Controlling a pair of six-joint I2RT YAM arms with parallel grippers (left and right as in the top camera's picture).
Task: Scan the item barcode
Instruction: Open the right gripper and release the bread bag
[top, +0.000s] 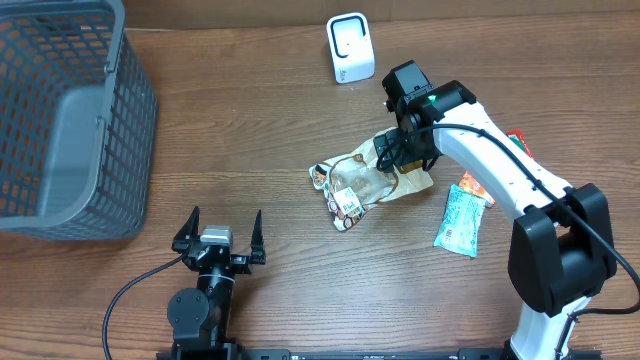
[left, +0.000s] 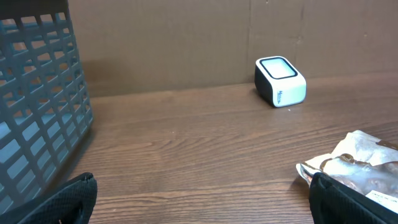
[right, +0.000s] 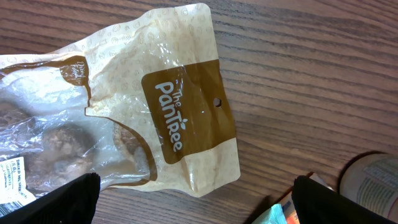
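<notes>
Right end effector (top: 388, 152) gapes above wood-grain table (top: 250, 150).

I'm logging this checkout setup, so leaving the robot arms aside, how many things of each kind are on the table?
Grey mesh basket: 1
White barcode scanner: 1
The Pantree snack bag: 1
Teal packet: 1
Orange packet, partly hidden: 1
Can or jar, partly hidden: 1
Total: 6 that show clearly
</notes>
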